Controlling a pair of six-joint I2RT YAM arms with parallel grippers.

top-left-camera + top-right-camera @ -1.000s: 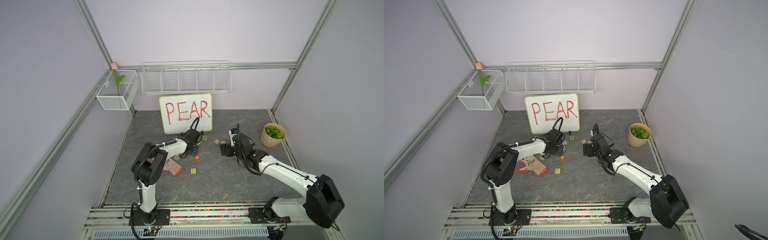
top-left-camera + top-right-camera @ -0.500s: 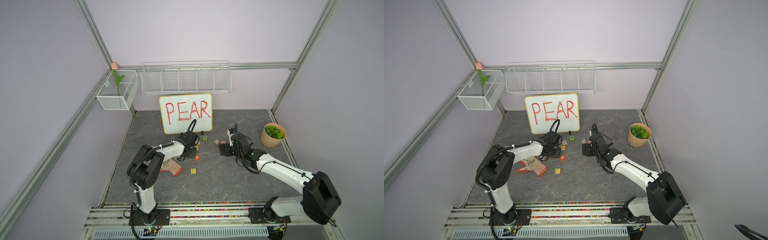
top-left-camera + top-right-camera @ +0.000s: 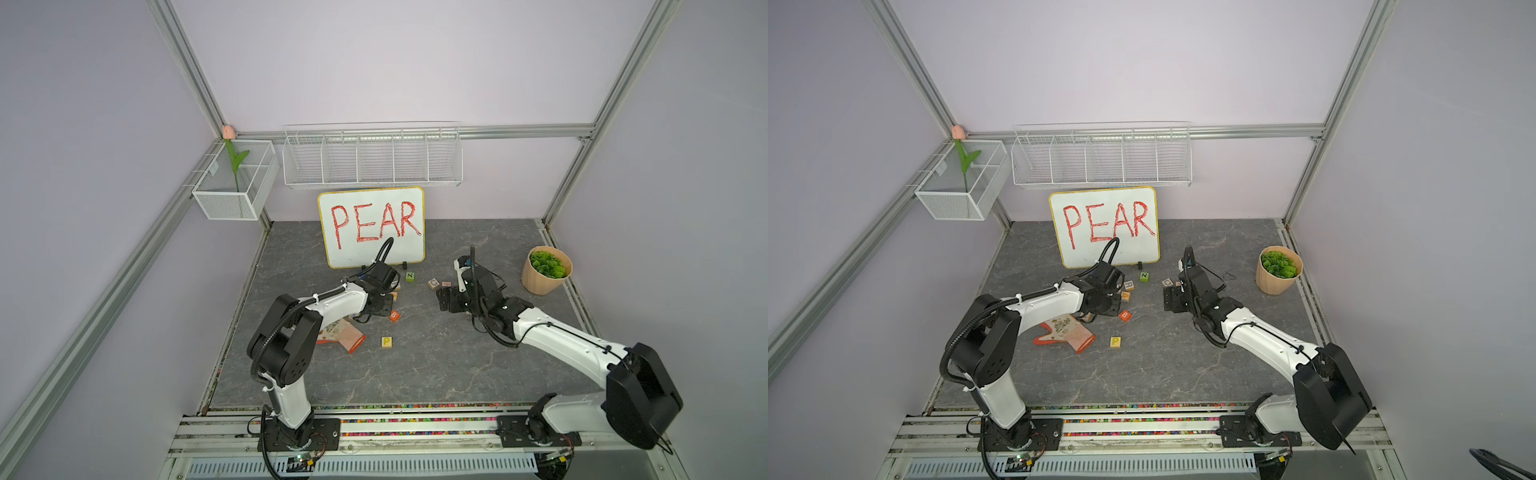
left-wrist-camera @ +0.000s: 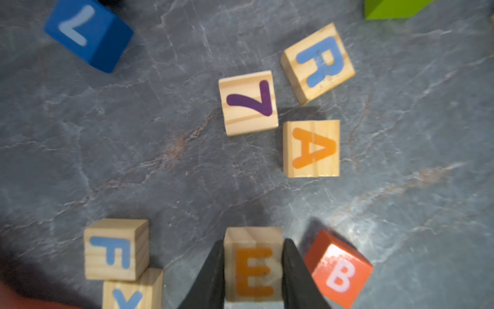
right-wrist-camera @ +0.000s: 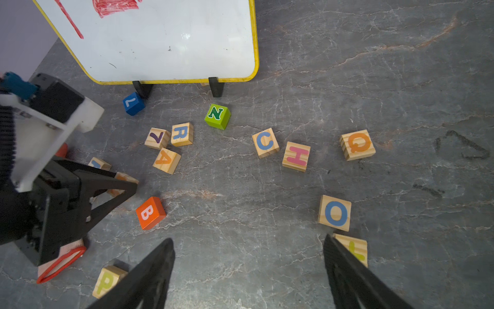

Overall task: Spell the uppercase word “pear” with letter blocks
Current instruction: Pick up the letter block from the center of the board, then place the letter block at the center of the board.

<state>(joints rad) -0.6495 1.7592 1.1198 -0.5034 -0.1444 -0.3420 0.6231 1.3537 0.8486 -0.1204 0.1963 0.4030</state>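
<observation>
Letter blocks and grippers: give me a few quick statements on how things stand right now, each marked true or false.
1. The left gripper is shut on the E block. True.
2. The right gripper holds the O block. False: its jaws stand open and empty; the O block lies on the table.
3. The P block lies apart from the A block and R block, nearer the robot bases. True.
4. The R block is stacked on the A block. False: both lie on the table, side by side near the 7 block.
</observation>
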